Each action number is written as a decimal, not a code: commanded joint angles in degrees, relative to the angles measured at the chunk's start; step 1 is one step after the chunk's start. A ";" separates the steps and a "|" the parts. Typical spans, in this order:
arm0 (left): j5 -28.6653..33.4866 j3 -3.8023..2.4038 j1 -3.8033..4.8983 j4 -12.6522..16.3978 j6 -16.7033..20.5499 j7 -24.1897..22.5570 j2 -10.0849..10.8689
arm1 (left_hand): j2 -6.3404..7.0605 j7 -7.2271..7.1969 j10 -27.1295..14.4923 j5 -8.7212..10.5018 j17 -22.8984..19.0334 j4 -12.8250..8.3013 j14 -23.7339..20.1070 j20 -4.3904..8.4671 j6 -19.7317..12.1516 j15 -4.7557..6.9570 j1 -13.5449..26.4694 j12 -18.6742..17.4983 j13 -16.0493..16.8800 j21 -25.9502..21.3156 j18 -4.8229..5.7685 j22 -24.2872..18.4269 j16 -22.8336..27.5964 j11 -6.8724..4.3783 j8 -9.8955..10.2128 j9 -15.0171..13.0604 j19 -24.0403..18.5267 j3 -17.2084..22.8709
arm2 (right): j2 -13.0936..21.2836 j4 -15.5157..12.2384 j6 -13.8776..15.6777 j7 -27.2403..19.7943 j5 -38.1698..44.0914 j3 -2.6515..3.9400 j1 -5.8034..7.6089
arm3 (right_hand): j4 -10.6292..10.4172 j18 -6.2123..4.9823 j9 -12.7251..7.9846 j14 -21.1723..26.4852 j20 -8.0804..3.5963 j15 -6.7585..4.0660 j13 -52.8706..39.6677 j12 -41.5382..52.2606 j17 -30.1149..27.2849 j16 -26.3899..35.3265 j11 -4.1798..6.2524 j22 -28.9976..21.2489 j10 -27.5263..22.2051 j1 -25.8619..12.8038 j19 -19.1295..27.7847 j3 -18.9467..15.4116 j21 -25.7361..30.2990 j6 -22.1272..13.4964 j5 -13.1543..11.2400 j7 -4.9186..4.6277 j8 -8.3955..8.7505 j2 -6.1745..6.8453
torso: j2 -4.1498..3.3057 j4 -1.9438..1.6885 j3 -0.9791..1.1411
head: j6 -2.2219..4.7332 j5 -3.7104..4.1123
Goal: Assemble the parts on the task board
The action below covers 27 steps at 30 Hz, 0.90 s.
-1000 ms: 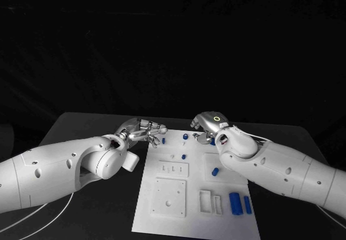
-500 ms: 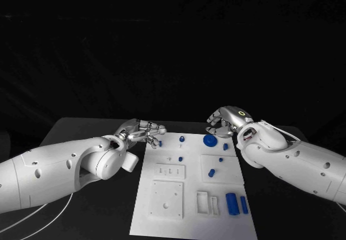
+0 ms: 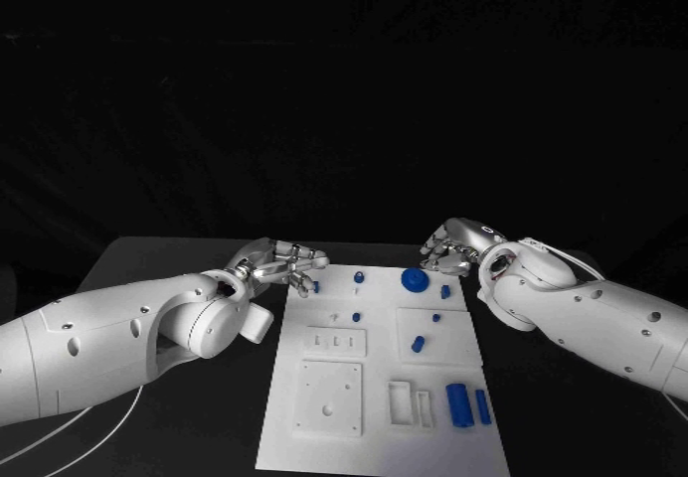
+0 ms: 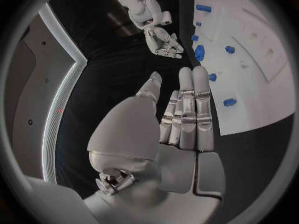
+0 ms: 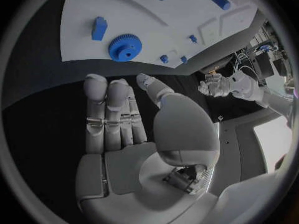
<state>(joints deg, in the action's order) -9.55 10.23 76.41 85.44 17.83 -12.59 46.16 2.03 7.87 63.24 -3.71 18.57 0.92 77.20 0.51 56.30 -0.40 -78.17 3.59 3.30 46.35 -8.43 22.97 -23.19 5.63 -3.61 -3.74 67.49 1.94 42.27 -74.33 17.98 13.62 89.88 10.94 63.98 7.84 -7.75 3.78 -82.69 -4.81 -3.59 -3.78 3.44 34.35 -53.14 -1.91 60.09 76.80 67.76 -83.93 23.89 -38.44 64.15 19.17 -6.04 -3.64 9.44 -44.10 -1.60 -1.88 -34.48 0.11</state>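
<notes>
Head view: the white board [image 3: 387, 397] lies lengthwise in the middle of the black tabletop [image 3: 158, 258]. The left hand [image 3: 282, 262] sits at the board's far left corner, fingers loosely curled over the edge with nothing between them. The right hand [image 3: 456, 250] hangs just past the far right corner, fingers bent inward, holding nothing. Beside it, on the far end of the board, lies a round blue gear [image 3: 416, 279], with a small blue piece [image 3: 446, 291] just next to it. Other blue parts are scattered on the board: two small ones [image 3: 357, 279] near the far left, a peg [image 3: 418, 344] in the square plate at mid-right, and two long blue bars [image 3: 460, 404] side by side at the near right. White recessed plates take up the near left of the board.

Left wrist view: the left hand [image 4: 181, 119] is flat, its long fingers straight and pressed together, the thumb apart, palm bare. Beyond the fingertips is the board [image 4: 261, 84] with its blue parts and the gear [image 4: 200, 52]; the right hand [image 4: 165, 42] hovers near that gear.

Right wrist view: the right hand [image 5: 118, 124] is likewise flat and bare, fingers side by side, thumb off to one side. The gear [image 5: 125, 47] lies on the board [image 5: 124, 10] just past the fingertips, apart from them, with a blue block [image 5: 99, 28] next to it.
</notes>
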 commanded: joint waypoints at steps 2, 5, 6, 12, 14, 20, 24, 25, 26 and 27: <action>-0.32 -0.01 0.05 0.08 -1.19 0.03 -0.18 | 0.69 0.08 -0.77 -0.24 0.08 0.04 0.33 0.00 -0.48 -0.02 -0.15 -0.23 0.07 -0.07 -0.50 -0.23 -0.03 0.03 0.03 0.01 0.48 0.35 | -0.90 0.66 -5.73 1.78 3.93 0.04 0.02 | -0.42 -2.09 -0.08 0.16 0.22 0.21 0.03 -0.02 -0.13 -0.15 -0.10 -0.56 -1.50 -0.08 -2.87 -1.06 -0.25 -1.32 -2.90 0.41 0.05 1.36 | -0.06 0.00 -0.05 | -0.29 0.23; -0.38 -0.01 0.05 0.20 -1.22 0.02 -0.23 | 0.73 0.03 -0.97 -0.26 0.10 0.05 0.37 0.02 -0.58 0.01 -0.16 -0.24 0.07 -0.10 -0.49 -0.33 -0.03 0.03 0.04 0.01 0.56 0.39 | -1.56 1.11 -5.38 2.81 6.83 0.04 0.02 | -1.16 -3.65 -0.06 0.30 0.77 0.89 -0.02 0.04 -0.23 -0.11 -1.19 -5.43 -5.86 0.46 -2.70 -3.24 5.55 -2.84 -5.05 0.49 0.01 2.34 | -0.09 -0.05 -0.06 | -0.42 0.41; -0.40 -0.01 0.05 0.26 -1.23 0.02 -0.24 | 0.77 -0.01 -1.08 -0.27 0.11 0.06 0.38 0.04 -0.62 0.03 -0.15 -0.23 0.07 -0.11 -0.49 -0.41 -0.01 0.00 0.03 0.00 0.61 0.42 | -1.77 1.25 -5.20 3.11 7.74 0.04 0.02 | -1.54 -4.13 -0.09 0.34 1.17 1.33 0.03 0.13 -0.30 -0.07 -1.70 -6.92 -7.70 1.07 -2.74 -4.86 6.19 -3.65 -6.40 0.47 0.04 2.47 | -0.13 -0.09 -0.06 | -0.42 0.46; -0.46 -0.01 0.04 0.61 -1.31 0.01 -0.24 | 0.81 -0.01 -1.20 -0.23 0.12 0.06 0.39 0.05 -0.65 0.04 -0.15 -0.24 0.07 -0.12 -0.48 -0.46 -0.01 0.02 0.03 0.01 0.64 0.43 | -2.82 1.88 -4.96 4.10 11.62 0.01 0.00 | -4.09 -5.15 -0.12 0.43 2.13 1.96 -0.10 -0.02 -0.74 -0.03 -2.46 -11.77 -10.79 4.51 -2.74 -10.61 5.41 -7.16 -13.75 1.10 0.00 3.06 | -0.13 -0.16 -0.09 | -0.64 0.64; -0.49 -0.01 0.04 0.69 -1.30 0.06 -0.27 | 0.83 0.02 -1.24 -0.25 0.17 0.09 0.45 0.07 -0.71 0.04 -0.14 -0.22 0.08 -0.11 -0.48 -0.59 -0.01 0.03 0.02 0.00 0.75 0.49 | -3.17 2.02 -5.49 4.46 12.42 -0.03 -0.02 | -6.46 -4.49 -0.11 0.40 1.49 1.33 -0.99 0.06 -0.81 0.04 -1.68 -14.83 -8.51 5.43 -2.69 -11.46 3.97 -7.93 -14.43 1.25 0.00 3.76 | -0.13 -0.15 -0.07 | -0.77 0.64; -0.52 -0.01 0.03 0.72 -1.36 0.26 -0.39 | 0.83 0.02 -1.24 -0.25 0.17 0.09 0.45 0.07 -0.71 0.04 -0.14 -0.22 0.08 -0.11 -0.48 -0.59 -0.01 0.03 0.02 0.00 0.75 0.49 | -3.68 2.26 -6.55 4.94 13.12 -0.08 -0.09 | -6.13 -1.57 0.01 0.35 -1.06 -1.36 -27.23 27.46 1.09 -0.18 1.93 -15.86 -9.85 5.93 -2.54 -12.74 0.15 -6.88 -14.17 1.19 -0.03 3.78 | -0.16 -0.26 0.07 | -0.87 0.61; -0.54 -0.01 0.03 0.69 -1.40 0.32 -0.42 | 0.82 0.05 -1.26 -0.21 0.23 0.11 0.42 0.06 -0.73 0.02 -0.11 -0.22 0.08 -0.11 -0.47 -0.73 -0.01 0.05 0.02 0.00 0.74 0.53 | -3.91 2.46 -7.66 4.96 12.81 -0.10 -0.14 | -5.85 -1.36 0.13 0.34 -1.06 -1.17 -44.52 44.22 2.59 -0.06 2.35 -15.07 -16.05 5.50 -2.52 -11.71 -1.58 -5.90 -13.81 0.71 0.02 3.33 | -0.17 -0.27 0.06 | -0.94 0.58; -0.54 -0.01 0.03 0.69 -1.40 0.32 -0.42 | 0.82 0.05 -1.26 -0.21 0.23 0.11 0.42 0.06 -0.73 0.02 -0.11 -0.22 0.08 -0.11 -0.47 -0.73 -0.01 0.05 0.02 0.00 0.74 0.53 | -3.93 2.48 -7.80 4.96 12.77 -0.10 -0.15 | -5.81 -1.36 0.14 0.32 -1.03 -1.20 -45.20 44.86 2.70 -0.07 2.37 -14.97 -15.94 5.44 -2.53 -11.72 -1.72 -5.85 -13.82 0.76 0.00 3.35 | -0.17 -0.27 0.06 | -0.94 0.58; -0.55 -0.01 0.03 0.68 -1.42 0.34 -0.42 | 0.82 0.05 -1.26 -0.21 0.23 0.11 0.42 0.06 -0.73 0.02 -0.11 -0.22 0.08 -0.11 -0.47 -0.73 -0.01 0.05 0.02 0.00 0.74 0.53 | -3.98 2.53 -8.15 4.96 12.64 -0.10 -0.17 | -5.75 -1.31 0.14 0.37 -1.05 -1.17 -47.73 47.01 3.12 -0.12 2.36 -14.48 -16.57 5.24 -2.51 -11.66 -2.37 -5.90 -13.83 0.72 0.03 3.29 | -0.18 -0.27 0.07 | -0.94 0.51; -0.55 -0.01 0.03 0.67 -1.43 0.35 -0.42 | 0.82 0.05 -1.26 -0.21 0.23 0.11 0.42 0.06 -0.73 0.02 -0.11 -0.22 0.08 -0.11 -0.47 -0.73 -0.01 0.05 0.02 0.00 0.74 0.53 | -4.03 2.58 -8.51 4.96 12.52 -0.11 -0.19 | -5.69 -1.28 0.15 0.36 -1.02 -1.19 -48.93 48.02 3.39 -0.14 2.40 -14.21 -16.25 5.23 -2.53 -11.60 -2.67 -5.92 -13.83 0.74 -0.01 3.27 | -0.18 -0.27 0.08 | -0.94 0.51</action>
<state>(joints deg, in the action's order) -9.80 10.26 76.39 85.98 17.36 -12.18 45.88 2.26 7.87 62.28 -3.71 18.75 1.02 77.20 0.51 55.88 -0.40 -78.40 3.59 3.31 46.35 -8.40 22.29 -23.19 5.69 -3.61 -3.74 67.90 2.17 38.31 -71.80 12.08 17.97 101.19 10.86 63.86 2.15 -9.93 3.87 -82.40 -5.85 -4.74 -51.88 50.69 37.62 -53.47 0.42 45.73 60.80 73.45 -83.93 11.89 -40.88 57.99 5.11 -5.34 -3.64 12.81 -44.27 -1.86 -1.82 -35.40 0.66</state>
